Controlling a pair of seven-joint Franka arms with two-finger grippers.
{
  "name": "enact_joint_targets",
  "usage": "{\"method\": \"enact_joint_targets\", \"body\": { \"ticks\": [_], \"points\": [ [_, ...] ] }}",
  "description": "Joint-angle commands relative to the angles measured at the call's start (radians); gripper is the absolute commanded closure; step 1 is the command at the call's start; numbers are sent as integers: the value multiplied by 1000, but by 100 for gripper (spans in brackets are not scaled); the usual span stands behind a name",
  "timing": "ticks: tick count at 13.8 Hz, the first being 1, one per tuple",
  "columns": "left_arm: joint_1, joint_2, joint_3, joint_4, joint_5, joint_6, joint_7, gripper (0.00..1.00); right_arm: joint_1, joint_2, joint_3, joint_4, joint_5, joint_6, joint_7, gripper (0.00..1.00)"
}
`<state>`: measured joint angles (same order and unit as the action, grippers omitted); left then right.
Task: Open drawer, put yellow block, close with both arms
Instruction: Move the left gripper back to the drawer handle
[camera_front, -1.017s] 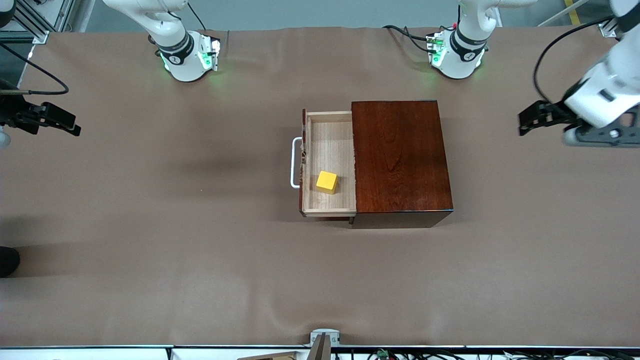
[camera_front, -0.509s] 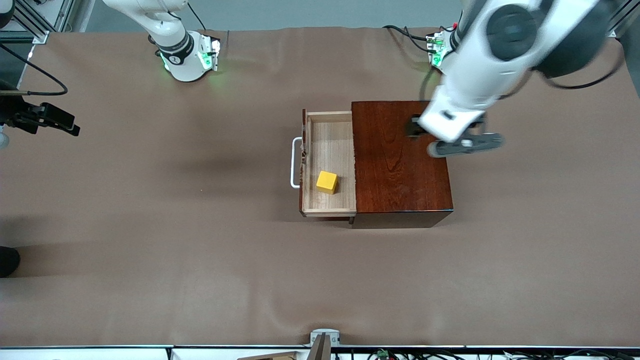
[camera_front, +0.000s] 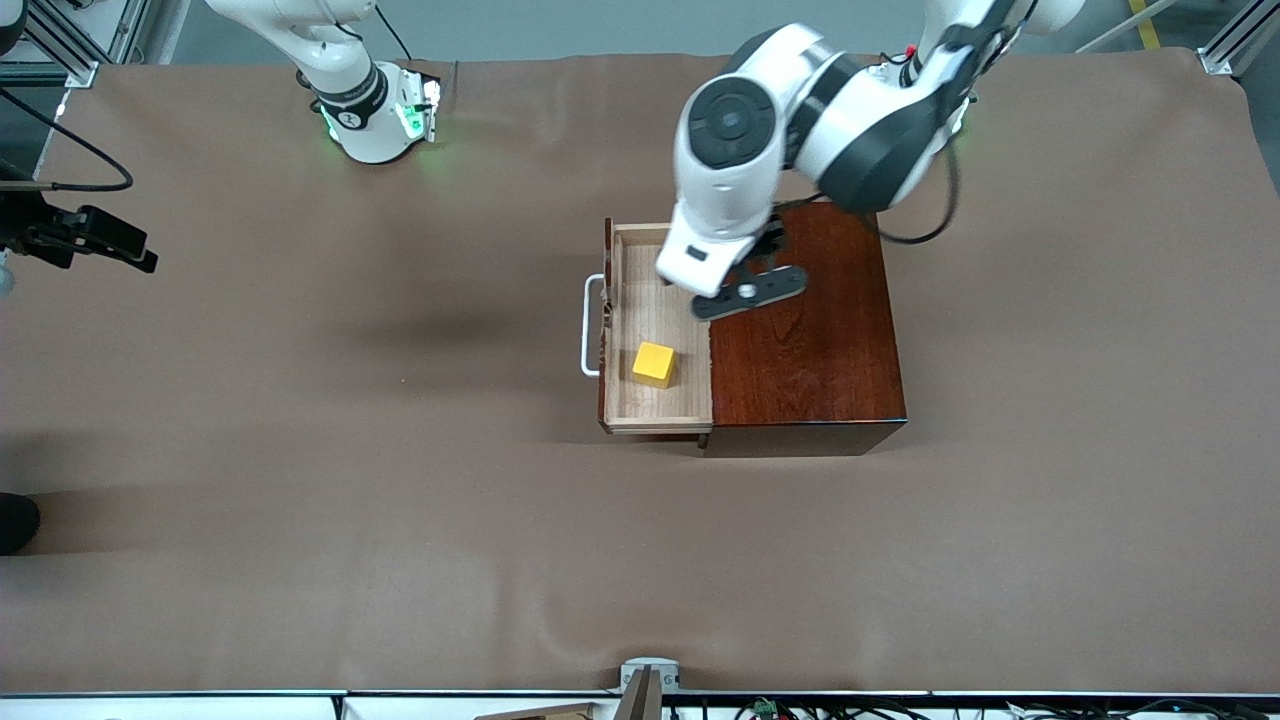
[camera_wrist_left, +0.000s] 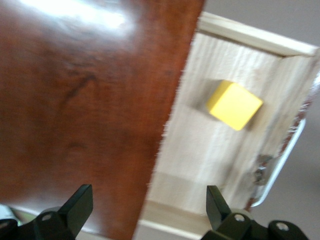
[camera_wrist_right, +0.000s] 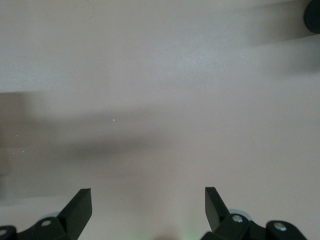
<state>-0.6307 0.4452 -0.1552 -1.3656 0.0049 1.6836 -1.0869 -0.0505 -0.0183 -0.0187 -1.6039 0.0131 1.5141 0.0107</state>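
The drawer (camera_front: 655, 290) stands pulled out of the dark reddish-brown box (camera_front: 810, 330), its white handle (camera_front: 590, 325) toward the right arm's end. The yellow block (camera_front: 654, 363) lies in the drawer, in the part nearer the front camera. The left arm's wrist (camera_front: 715, 250) hangs over the seam between box and drawer. My left gripper (camera_wrist_left: 148, 205) is open and empty above that seam; its view shows the block (camera_wrist_left: 234, 105), the drawer floor (camera_wrist_left: 210, 150) and the box top (camera_wrist_left: 85, 100). My right gripper (camera_front: 135, 250) is open and empty over bare cloth (camera_wrist_right: 160, 100) at the right arm's end.
Brown cloth (camera_front: 400, 500) covers the table. The green-lit arm bases (camera_front: 375, 115) stand along the table edge farthest from the front camera. A dark object (camera_front: 15, 520) shows at the edge by the right arm's end. A small mount (camera_front: 648, 675) sits at the table edge nearest the camera.
The left arm has swung from the left arm's end of the table across the box top to the seam with the drawer. The right gripper, drawer and block have stayed put.
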Motion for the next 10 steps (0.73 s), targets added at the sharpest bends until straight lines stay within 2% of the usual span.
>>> {"method": "enact_joint_targets", "body": {
  "ticks": [1,4,8,10],
  "points": [
    [-55,55,8,45,-3,77,-140,0,-18,1,14,16,-9,-6,3,0],
    [-118,113,19,51,-2,200,-276,0,-23,1,13,30,-5,-8,3,0],
    [-133,155,14,62,-3,284,-413,0,-37,1,13,39,-5,-11,3,0],
    [-156,165,17,62,-2,335,-557,0,-40,1,13,41,-5,-11,5,0]
  ]
}}
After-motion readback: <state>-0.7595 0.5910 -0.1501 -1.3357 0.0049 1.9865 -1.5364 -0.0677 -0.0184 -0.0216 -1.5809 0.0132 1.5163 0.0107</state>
